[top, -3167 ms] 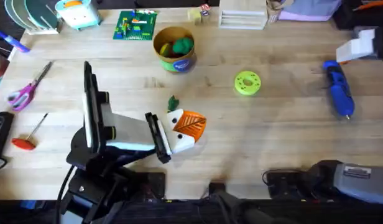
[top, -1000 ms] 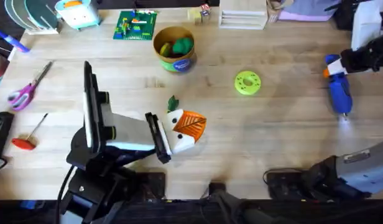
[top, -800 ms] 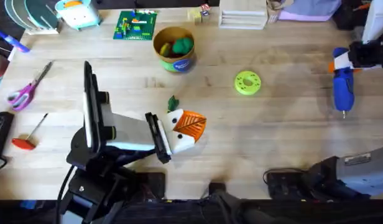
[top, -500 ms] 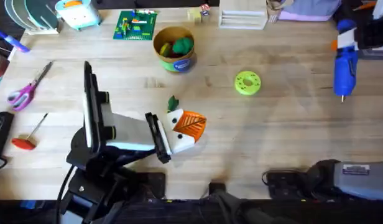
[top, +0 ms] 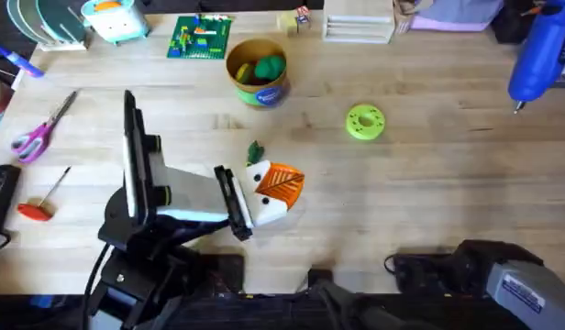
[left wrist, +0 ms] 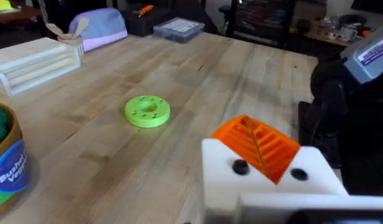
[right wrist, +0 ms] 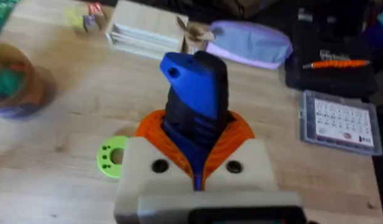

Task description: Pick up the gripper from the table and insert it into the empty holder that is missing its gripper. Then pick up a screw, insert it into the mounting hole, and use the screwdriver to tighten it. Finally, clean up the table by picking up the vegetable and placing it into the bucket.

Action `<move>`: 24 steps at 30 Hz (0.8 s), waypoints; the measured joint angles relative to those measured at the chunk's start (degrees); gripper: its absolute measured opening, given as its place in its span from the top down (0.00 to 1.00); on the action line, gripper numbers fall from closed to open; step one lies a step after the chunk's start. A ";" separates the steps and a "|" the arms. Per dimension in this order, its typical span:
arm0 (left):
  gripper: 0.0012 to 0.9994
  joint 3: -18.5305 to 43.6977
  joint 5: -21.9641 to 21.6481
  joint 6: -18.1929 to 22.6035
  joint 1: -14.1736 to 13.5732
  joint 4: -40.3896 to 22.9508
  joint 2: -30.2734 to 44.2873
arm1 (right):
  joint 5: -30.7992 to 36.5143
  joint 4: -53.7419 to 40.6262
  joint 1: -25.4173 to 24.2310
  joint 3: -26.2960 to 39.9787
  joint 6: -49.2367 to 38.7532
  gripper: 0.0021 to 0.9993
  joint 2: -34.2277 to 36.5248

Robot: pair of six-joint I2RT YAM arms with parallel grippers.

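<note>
The blue screwdriver (top: 536,53) hangs above the table's far right corner with its tip pointing down. My right gripper (right wrist: 194,134) is shut on the screwdriver (right wrist: 196,106), orange pads on both sides of its body. My left gripper (top: 275,188) rests low at the table's middle, its orange fingers (left wrist: 257,144) pressed together with nothing between them. Just beyond it lies the vegetable (top: 255,151), a small dark green bundle. The bucket (top: 258,84) stands farther back with green and yellow items inside. The gripper piece sits in its white holder on my left arm, with dark screws in view.
A lime-green disc (top: 365,122) lies right of centre. Scissors (top: 39,133) and a red-handled tool (top: 39,206) lie at the left. A green brick plate (top: 202,37), white racks (top: 358,26) and a black case (right wrist: 331,68) line the back edge.
My right gripper came down on the screwdriver lying at the right, shut on it and lifted it up and back toward the far right corner. The left arm has not moved.
</note>
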 joint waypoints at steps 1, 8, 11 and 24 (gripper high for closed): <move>0.99 0.00 0.00 -0.02 0.00 0.00 0.01 | -1.16 1.21 0.04 -0.90 0.44 0.98 -2.03; 0.99 0.00 0.00 -0.02 0.00 0.00 0.00 | -14.70 19.18 1.87 -15.88 4.74 0.98 -15.01; 0.99 0.00 0.00 -0.02 0.00 0.00 0.01 | -20.23 32.70 4.62 -24.99 9.91 0.98 -17.42; 0.99 0.00 0.00 -0.02 0.00 -0.01 0.00 | -27.88 74.03 33.57 -40.41 25.69 0.98 -11.39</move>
